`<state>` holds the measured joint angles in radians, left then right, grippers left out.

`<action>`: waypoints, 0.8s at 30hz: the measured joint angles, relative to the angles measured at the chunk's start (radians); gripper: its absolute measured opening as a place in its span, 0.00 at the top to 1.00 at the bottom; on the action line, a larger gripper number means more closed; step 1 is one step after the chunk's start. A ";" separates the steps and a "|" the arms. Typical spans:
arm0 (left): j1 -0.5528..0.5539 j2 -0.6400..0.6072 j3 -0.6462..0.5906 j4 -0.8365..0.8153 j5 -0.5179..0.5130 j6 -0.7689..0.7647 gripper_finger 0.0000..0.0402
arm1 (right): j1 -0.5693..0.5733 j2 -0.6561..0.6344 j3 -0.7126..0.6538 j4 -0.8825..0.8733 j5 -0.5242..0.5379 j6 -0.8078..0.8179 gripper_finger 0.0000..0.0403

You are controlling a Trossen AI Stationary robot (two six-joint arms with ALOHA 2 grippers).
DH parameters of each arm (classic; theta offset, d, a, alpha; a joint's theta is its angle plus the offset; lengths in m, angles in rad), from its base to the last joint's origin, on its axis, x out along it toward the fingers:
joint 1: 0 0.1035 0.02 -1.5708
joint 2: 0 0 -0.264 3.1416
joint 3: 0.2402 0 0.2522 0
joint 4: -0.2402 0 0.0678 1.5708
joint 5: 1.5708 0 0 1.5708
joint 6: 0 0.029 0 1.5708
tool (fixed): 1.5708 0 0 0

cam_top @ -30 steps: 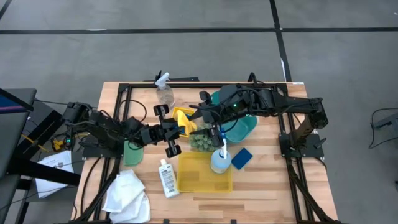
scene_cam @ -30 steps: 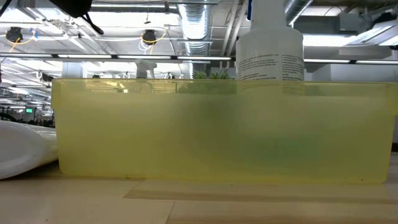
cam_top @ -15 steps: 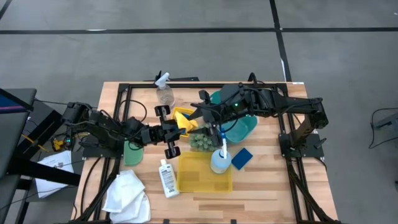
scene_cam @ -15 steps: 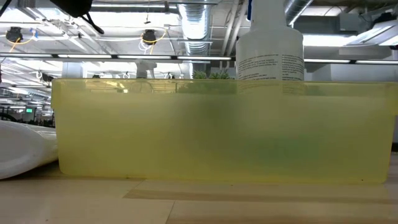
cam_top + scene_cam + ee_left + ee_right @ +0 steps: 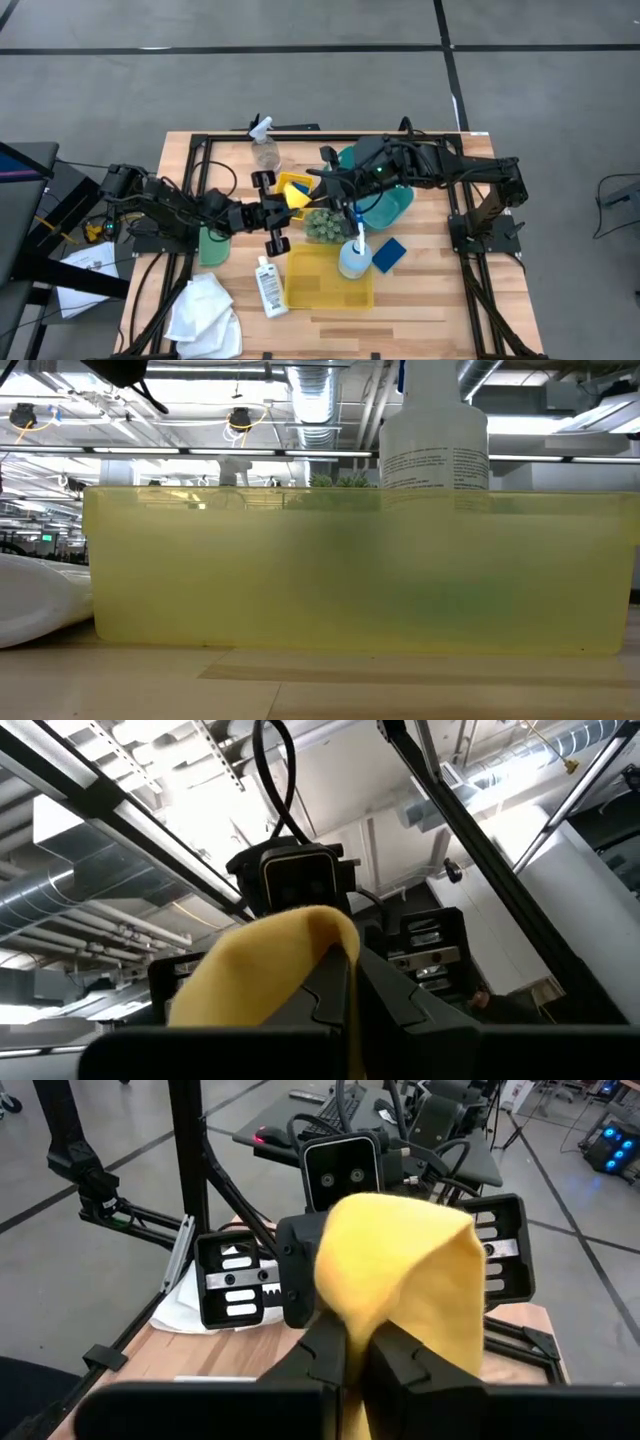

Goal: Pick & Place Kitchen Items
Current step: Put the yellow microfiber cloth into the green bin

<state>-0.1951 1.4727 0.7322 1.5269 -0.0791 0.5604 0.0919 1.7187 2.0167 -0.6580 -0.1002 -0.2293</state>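
The left gripper (image 5: pixel 285 212) and the right gripper (image 5: pixel 312 187) meet at the centre of the high view, and both are closed on one yellow cloth (image 5: pixel 294 190) held above the table between them. The right wrist view makes this plain: the right arm's own dark fingers (image 5: pixel 330 1342) pinch the lower edge of the yellow cloth (image 5: pixel 400 1270) at the bottom centre, while the left gripper's (image 5: pixel 300 1285) fingers clamp the far side of the fold, its wrist camera looking straight back.

The relation that matters is the line of the cloth — it runs only a short way from the left gripper, near the centre in the high view, to the right gripper, so it is bunched in a small fold between them. Neither arm is nearer; whichever lets go hands it to the other. The yellow bin (image 5: pixel 328 278) lies below this spot, toward the lower centre, and the teal basket (image 5: pixel 394 205) just to the right; I judge either a likely drop place.

From the left wrist, the yellow cloth (image 5: pixel 265 965) rises as a hump with the right arm behind it. The low view shows none of this — only the yellow bin's (image 5: pixel 360 575) wall, a spray bottle (image 5: pixel 434 445) behind it, and a white cloth (image 5: pixel 40 600) at the left edge.
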 joint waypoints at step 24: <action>-0.078 -0.013 -0.001 -0.358 -0.268 -0.019 0.66 | -0.044 -0.163 0.000 -0.223 0.130 -0.017 1.00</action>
<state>-0.2736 1.4596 0.7315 1.1686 -0.3466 0.5415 0.0478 1.5559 2.0163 -0.8813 0.0300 -0.2459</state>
